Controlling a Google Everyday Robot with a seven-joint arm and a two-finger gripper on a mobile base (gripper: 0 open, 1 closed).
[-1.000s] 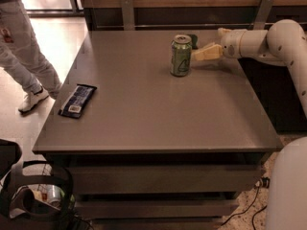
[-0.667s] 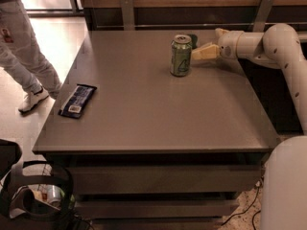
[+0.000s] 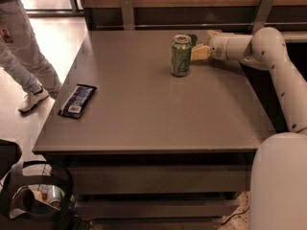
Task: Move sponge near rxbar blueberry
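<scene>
1. Camera view gave us the big grey table (image 3: 158, 123) filling the middle of the scene.
2. We saw the white robot arm (image 3: 271, 56) reaching in over the table's far right edge.
3. A person's legs (image 3: 24, 56) stood on the floor off the left side.
4. We had a green soda can (image 3: 180, 56) upright at the far centre of the table.
5. The rxbar blueberry (image 3: 76, 101) lay flat near the left edge, well apart from the can.
6. The gripper (image 3: 199, 51) sat low, just right of the can; it was wide open and held nothing.
7. The sponge (image 3: 193, 39) peeked out dark green behind the can, just beside the gripper, far from the bar.
</scene>
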